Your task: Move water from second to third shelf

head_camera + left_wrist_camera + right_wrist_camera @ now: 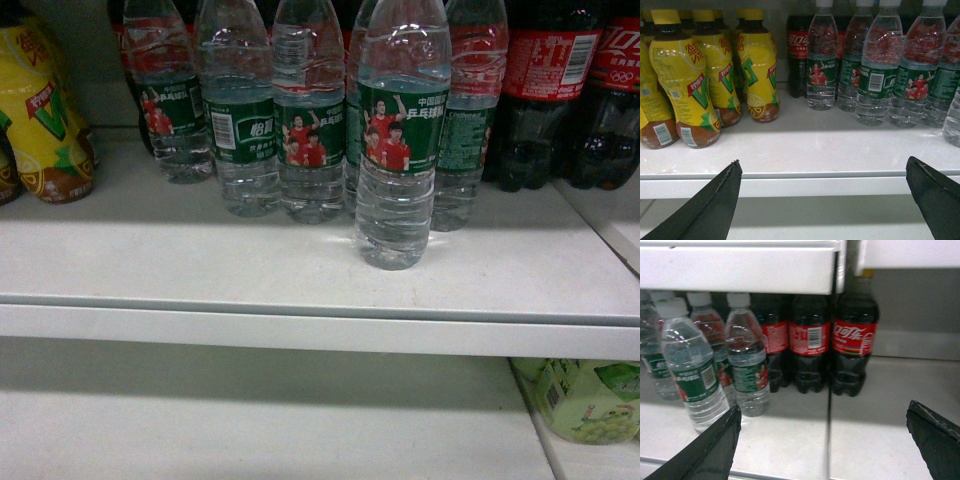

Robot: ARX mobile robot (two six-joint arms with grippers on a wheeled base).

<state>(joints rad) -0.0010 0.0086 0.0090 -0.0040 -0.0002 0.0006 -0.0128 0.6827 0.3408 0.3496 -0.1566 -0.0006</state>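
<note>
Several water bottles with dark green labels stand on a white shelf (pixel 150 260). One water bottle (pixel 396 150) stands forward of the row, closest to the shelf's front edge. Neither gripper shows in the head view. My left gripper (pixel 824 161) is open and empty, level with the shelf's front lip, and the water row (pixel 877 70) stands far back to its right. Open as well, my right gripper (pixel 825 406) holds nothing; the nearest water bottle (pixel 692 370) stands just beyond its left finger (pixel 715 450).
Yellow tea bottles (pixel 685 85) fill the shelf's left side. Dark cola bottles (pixel 810 345) with red labels stand right of the water. A seam (pixel 829 430) splits the shelf boards. An upper shelf edge (pixel 740 267) hangs overhead. The lower shelf (pixel 250 420) carries a pale green pack (pixel 590 400).
</note>
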